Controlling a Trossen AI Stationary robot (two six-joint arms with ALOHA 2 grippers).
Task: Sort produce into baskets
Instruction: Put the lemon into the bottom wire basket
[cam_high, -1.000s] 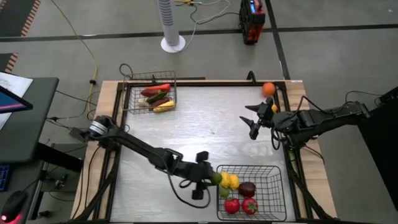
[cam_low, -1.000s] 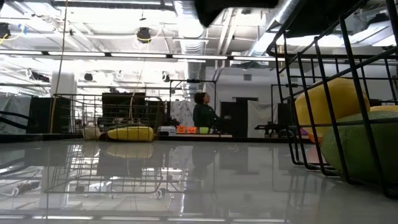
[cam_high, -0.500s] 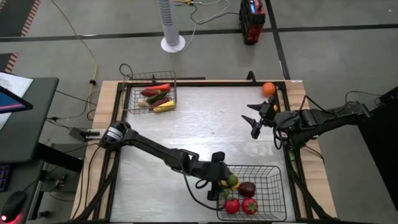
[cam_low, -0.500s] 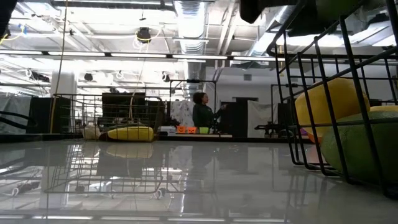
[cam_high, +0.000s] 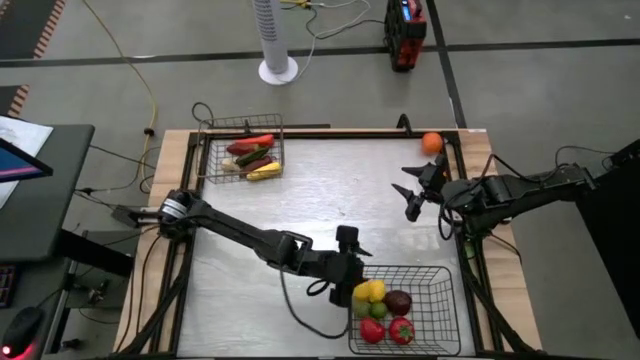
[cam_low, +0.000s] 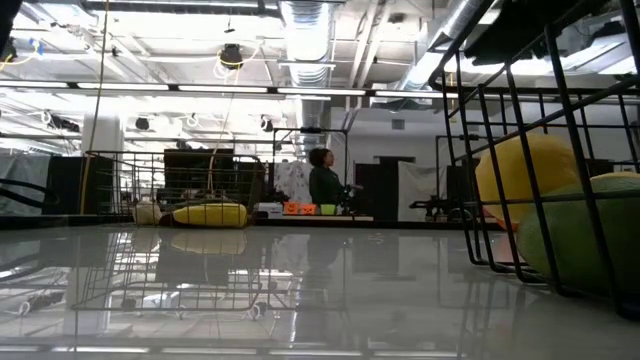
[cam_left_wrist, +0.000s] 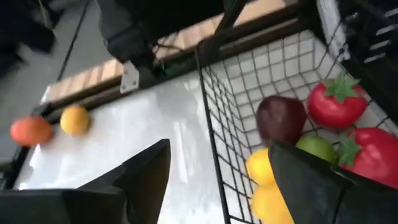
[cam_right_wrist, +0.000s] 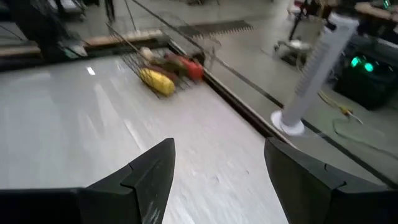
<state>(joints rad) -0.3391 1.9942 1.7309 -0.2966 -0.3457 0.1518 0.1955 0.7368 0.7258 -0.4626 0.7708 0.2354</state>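
Note:
My left gripper (cam_high: 355, 268) (cam_left_wrist: 221, 149) is open and empty, just outside the far left corner of the black basket (cam_high: 441, 300) near the table's front right. In that basket lie two yellow pieces (cam_high: 370, 291), a maroon one (cam_high: 398, 302), two green ones (cam_high: 378, 310) (cam_left_wrist: 316, 148) and two red ones (cam_high: 402, 330). The grey basket (cam_high: 212, 150) at the far left holds long red, green and yellow pieces. An orange round piece (cam_high: 431, 143) and a yellow-orange one (cam_left_wrist: 74, 119) lie on the table at the far right. My right gripper (cam_high: 405, 200) (cam_right_wrist: 219, 149) is open and empty near them.
Wooden rails edge the white table (cam_high: 300, 210), whose middle is bare. The low view shows the black basket's wires (cam_low: 520, 150) close by on the right and the grey basket (cam_low: 180, 190) far off. A person (cam_low: 325, 185) stands in the room beyond.
My left gripper has carried the green round piece toward the table's right edge over the black basket's rim and let it go. The piece now lies in the basket among the others. The gripper has then drawn back toward the far edge.

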